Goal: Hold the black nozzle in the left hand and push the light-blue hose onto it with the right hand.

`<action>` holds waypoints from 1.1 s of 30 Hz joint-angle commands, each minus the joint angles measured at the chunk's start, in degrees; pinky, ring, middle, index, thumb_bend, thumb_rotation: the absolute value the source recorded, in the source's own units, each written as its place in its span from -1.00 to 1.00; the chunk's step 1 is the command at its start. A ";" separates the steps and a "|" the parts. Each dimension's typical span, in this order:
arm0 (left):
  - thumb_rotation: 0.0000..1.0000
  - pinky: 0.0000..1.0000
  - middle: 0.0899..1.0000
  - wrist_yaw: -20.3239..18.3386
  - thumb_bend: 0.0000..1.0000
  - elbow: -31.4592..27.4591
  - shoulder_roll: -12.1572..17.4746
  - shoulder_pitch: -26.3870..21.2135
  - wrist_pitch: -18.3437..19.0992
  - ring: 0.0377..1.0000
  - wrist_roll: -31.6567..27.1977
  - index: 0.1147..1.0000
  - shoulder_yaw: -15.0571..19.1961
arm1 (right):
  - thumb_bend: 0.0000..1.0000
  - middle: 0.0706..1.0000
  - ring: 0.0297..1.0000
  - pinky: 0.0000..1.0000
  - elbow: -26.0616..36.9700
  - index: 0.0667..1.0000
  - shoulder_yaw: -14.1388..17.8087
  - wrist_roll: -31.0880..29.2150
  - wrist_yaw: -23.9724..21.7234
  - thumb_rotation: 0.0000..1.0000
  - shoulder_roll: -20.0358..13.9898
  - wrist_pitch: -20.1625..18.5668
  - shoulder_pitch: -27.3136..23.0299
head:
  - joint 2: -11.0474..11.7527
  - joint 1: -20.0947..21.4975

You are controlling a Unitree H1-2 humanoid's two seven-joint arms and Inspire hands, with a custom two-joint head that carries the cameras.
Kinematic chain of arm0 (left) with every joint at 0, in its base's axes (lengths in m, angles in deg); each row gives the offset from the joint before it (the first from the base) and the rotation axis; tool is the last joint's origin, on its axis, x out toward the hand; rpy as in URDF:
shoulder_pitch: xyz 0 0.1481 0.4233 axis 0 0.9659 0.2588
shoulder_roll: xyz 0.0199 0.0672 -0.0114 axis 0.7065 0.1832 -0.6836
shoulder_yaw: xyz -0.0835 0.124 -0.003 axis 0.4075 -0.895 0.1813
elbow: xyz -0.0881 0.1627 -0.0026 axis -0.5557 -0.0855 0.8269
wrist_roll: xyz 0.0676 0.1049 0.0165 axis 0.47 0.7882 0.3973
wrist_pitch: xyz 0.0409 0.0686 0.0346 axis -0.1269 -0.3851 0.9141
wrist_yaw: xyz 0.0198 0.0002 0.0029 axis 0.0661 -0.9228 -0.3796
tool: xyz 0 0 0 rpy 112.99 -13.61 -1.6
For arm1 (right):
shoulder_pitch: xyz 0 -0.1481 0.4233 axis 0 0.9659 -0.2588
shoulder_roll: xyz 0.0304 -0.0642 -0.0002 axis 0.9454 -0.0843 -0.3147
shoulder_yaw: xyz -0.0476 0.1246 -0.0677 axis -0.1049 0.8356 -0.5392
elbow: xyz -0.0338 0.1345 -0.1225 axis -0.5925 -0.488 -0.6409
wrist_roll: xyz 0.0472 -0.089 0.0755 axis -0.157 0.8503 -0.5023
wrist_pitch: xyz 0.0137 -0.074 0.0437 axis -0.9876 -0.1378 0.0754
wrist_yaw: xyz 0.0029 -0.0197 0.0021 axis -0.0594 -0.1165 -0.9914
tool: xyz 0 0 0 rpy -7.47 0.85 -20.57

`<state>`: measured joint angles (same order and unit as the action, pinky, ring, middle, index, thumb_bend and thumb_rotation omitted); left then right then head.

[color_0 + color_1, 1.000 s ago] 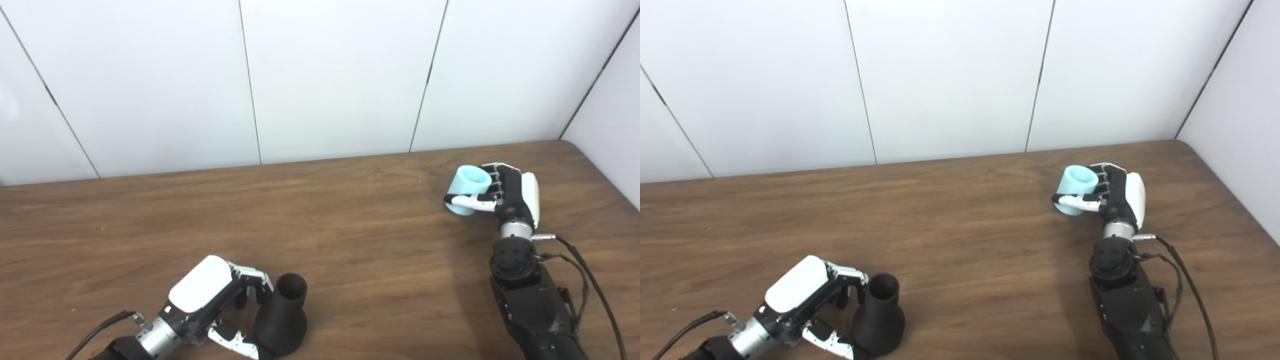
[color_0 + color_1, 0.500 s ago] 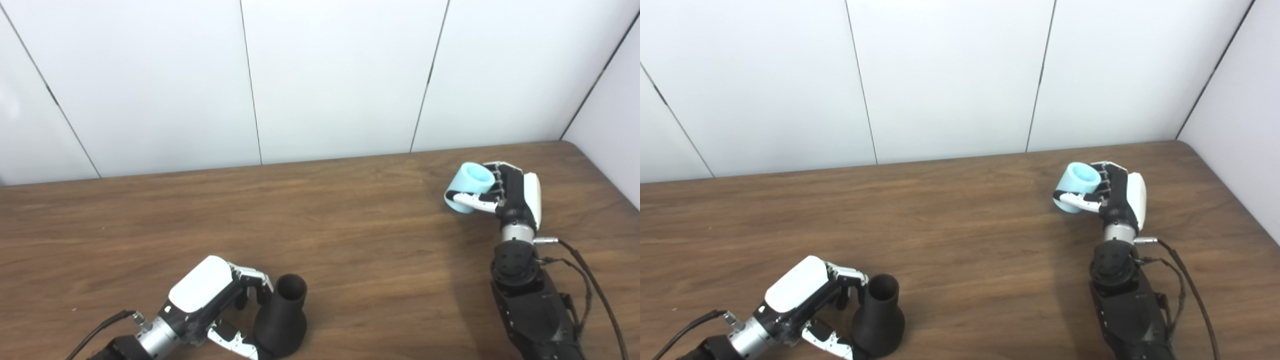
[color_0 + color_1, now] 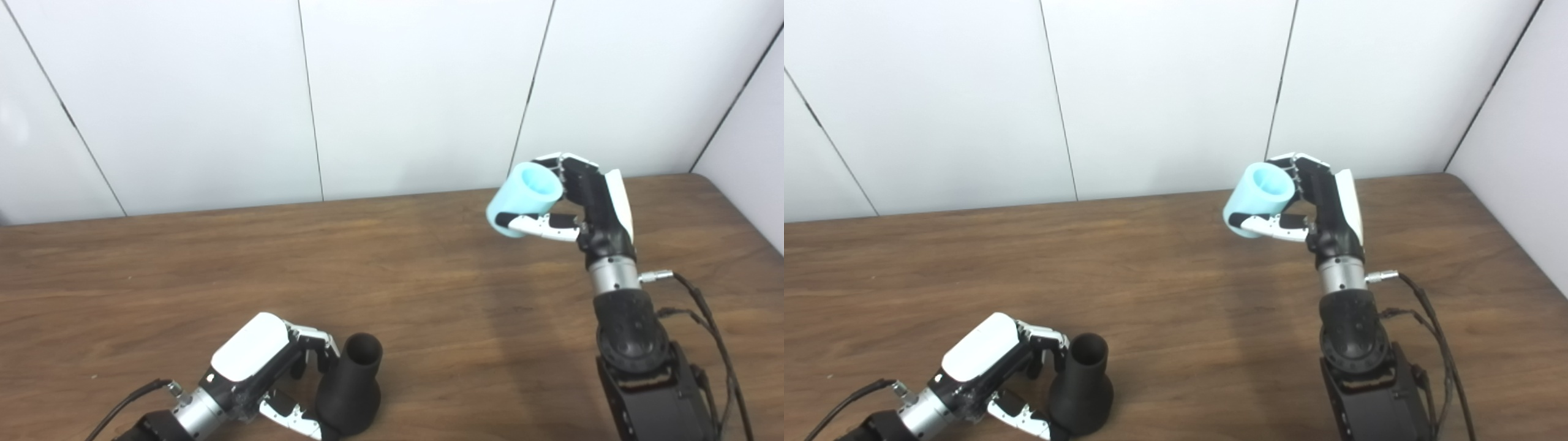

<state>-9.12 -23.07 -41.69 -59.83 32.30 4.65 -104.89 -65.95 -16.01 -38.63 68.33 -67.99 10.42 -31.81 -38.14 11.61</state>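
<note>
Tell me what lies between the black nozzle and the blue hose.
Nothing but bare wooden table between black nozzle and blue hose; both eye views show it.

You have a brown wood-grain table [image 3: 392, 263] with a soft sheen. The black nozzle [image 3: 350, 387] looks matt, slightly rough plastic. The light-blue hose [image 3: 523, 197] is smooth and matt. Each hand, left hand [image 3: 260, 367] and right hand [image 3: 591, 202], wears glossy white plastic shells over black parts.

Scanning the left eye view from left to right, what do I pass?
left hand → black nozzle, standing on the table → light-blue hose → right hand gripping it, lifted off the table.
</note>
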 commanded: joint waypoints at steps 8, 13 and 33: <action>-1.00 0.10 -0.09 -5.28 0.05 -0.97 -1.52 1.41 1.11 0.02 2.42 -0.20 -1.53 | 0.02 -0.11 -0.27 -0.41 14.38 0.01 -6.90 -0.04 -5.72 -1.00 5.65 0.63 2.91 | -0.34 -3.12; -1.00 0.10 -0.09 -5.21 0.05 -0.84 -1.96 1.46 1.06 0.02 2.29 -0.19 -1.39 | 0.02 -0.12 -0.25 -0.44 14.98 0.01 -10.40 2.52 -6.08 -1.00 8.22 4.84 6.08 | -0.32 -3.67; -1.00 0.10 -0.10 -4.82 0.05 -0.74 -2.61 1.80 0.68 0.01 2.44 -0.18 -0.99 | 0.01 -0.13 -0.34 -0.61 15.48 0.04 -15.38 2.78 -10.58 -1.00 10.33 6.98 11.53 | -0.65 -4.87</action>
<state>-11.01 -23.57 -44.40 -59.79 34.24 5.90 -104.54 -52.70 -31.30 -35.84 58.13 -57.65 16.04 -19.59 -38.76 6.68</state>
